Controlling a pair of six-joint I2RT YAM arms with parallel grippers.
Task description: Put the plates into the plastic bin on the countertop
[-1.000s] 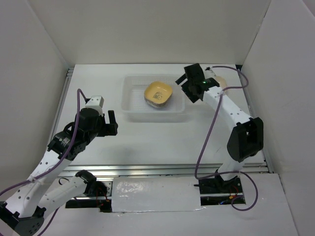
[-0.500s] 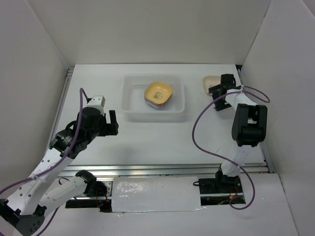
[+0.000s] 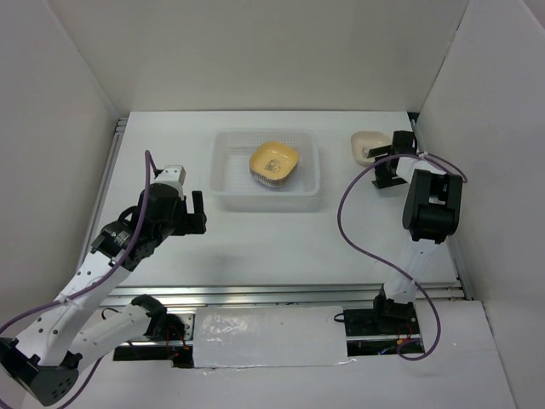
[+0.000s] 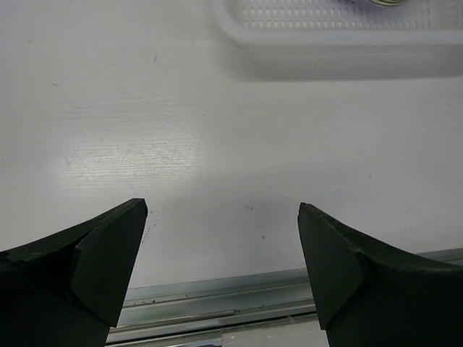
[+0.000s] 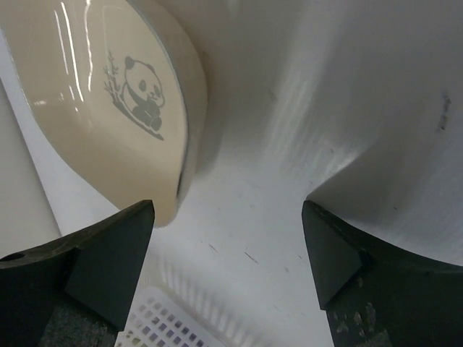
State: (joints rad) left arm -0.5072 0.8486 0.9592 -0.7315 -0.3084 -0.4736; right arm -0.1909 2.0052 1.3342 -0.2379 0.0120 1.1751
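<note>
A white countertop is enclosed on three sides by plain white upright panels: a back wall, a left wall and a right wall. A metal rail is run along its near edge, and a side rail along its left edge. Nearer the camera than the metal rail, a glossy, wrinkled white strip is laid. Everything is lit softly and evenly, and only faint shadows are cast. A few small dark specks are seen on the surface.
</note>
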